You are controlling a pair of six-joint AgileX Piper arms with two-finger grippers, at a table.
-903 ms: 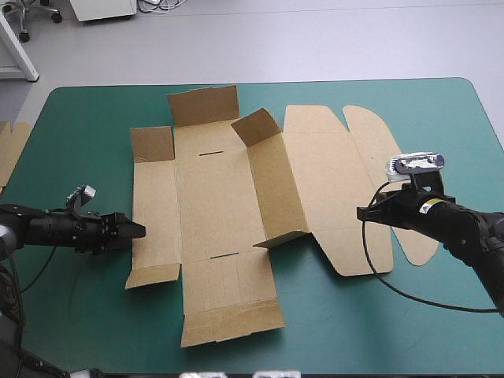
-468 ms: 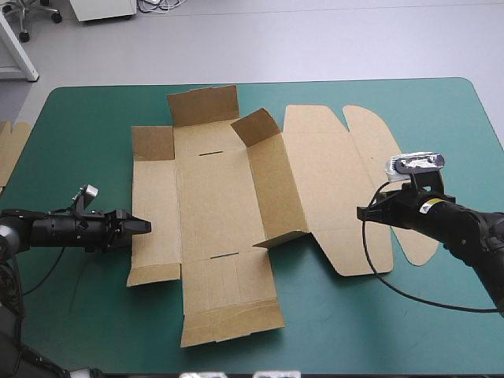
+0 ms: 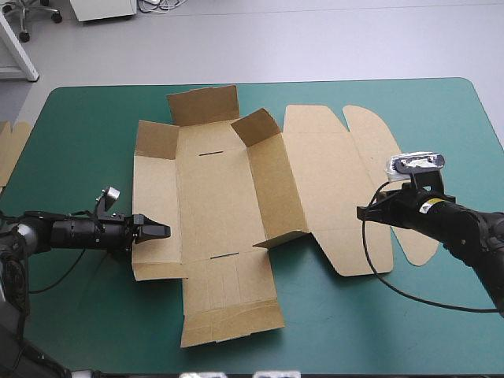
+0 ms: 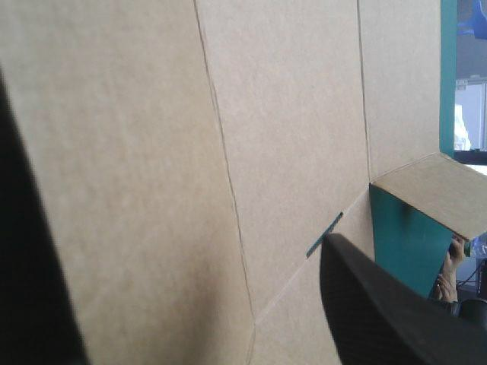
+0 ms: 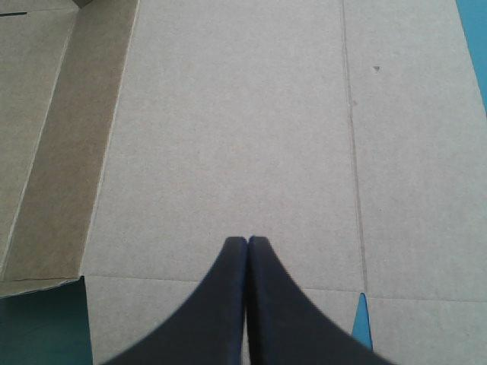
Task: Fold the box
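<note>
Most of the box (image 3: 213, 197) lies between left tool (image 3: 163, 231) and right tool (image 3: 360, 213).

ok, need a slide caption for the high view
Left gripper, open, at the left wall of the box; right gripper, shut, over its flat lid; teal-green table.

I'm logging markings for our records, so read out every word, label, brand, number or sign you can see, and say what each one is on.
No text can be read in any view.
box: plain brown board, with no print on any panel that shows.
yellow label on the right arm's wrist: too small to read.
</note>
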